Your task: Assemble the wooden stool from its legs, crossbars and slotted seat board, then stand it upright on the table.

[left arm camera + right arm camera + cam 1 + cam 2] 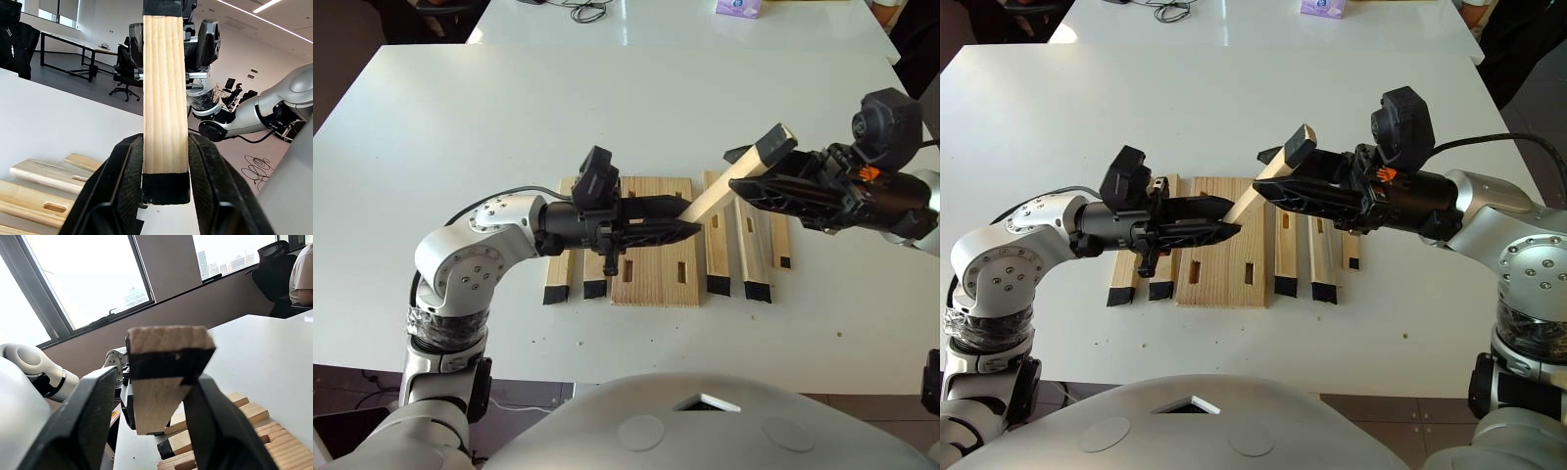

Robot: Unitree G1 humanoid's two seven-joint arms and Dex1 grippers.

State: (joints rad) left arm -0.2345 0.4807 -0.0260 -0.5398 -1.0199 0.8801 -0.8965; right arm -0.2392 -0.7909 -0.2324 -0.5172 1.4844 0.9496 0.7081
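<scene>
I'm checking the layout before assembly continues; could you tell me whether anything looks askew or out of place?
One leg slants in the air over the seat board, its lower end clamped in the left gripper, its upper part in the right gripper. The other sticks lie flat beside the board. Nothing looks damaged.

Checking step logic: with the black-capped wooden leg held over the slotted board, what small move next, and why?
Probably close the right gripper on the black-capped wooden leg, then open the left to hand it over: the left gripper clamps its lower end, the right gripper is at its upper part, and it leans over the slotted seat board.
</scene>
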